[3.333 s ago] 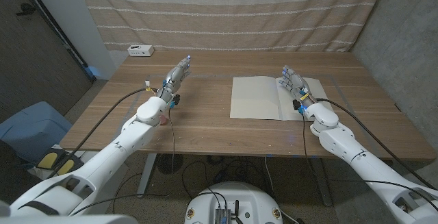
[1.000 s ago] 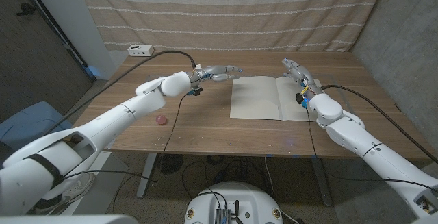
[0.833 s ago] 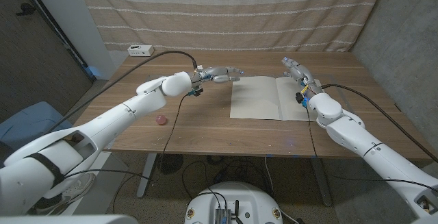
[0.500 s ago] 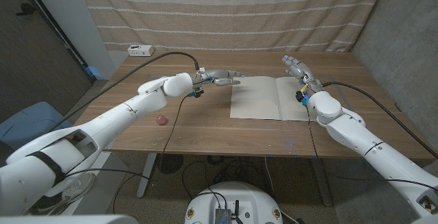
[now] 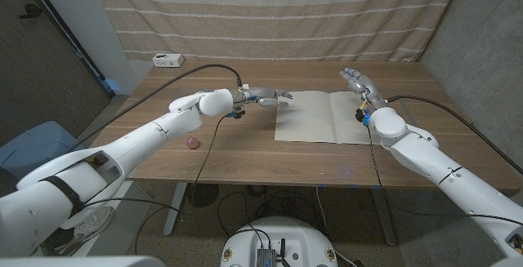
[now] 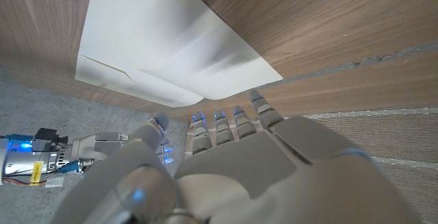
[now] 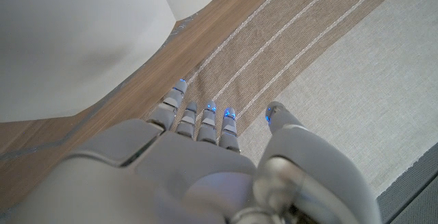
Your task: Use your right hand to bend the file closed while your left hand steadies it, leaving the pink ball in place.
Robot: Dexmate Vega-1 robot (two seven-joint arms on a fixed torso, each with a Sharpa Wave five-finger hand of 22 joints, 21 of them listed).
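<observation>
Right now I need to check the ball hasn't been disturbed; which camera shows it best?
The head view: the ball sits alone on the table, beside the left arm. I can't find it in either wrist view.

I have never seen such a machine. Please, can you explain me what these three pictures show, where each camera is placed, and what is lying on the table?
This is a robot with two white arms, each ending in a hand with fingers. The wide picture comes from a camera on its head, looking down at a wooden table. The two other pictures come from cameras on the wrists, looking along the palm of each hand, so the scene appears turned.

On the table lies an open cream file, a small pink ball, and a white device at the far corner.

The left hand reaches toward the file's left edge, fingers apart. The right hand is raised over the file's right part, fingers extended. Neither holds anything.
</observation>
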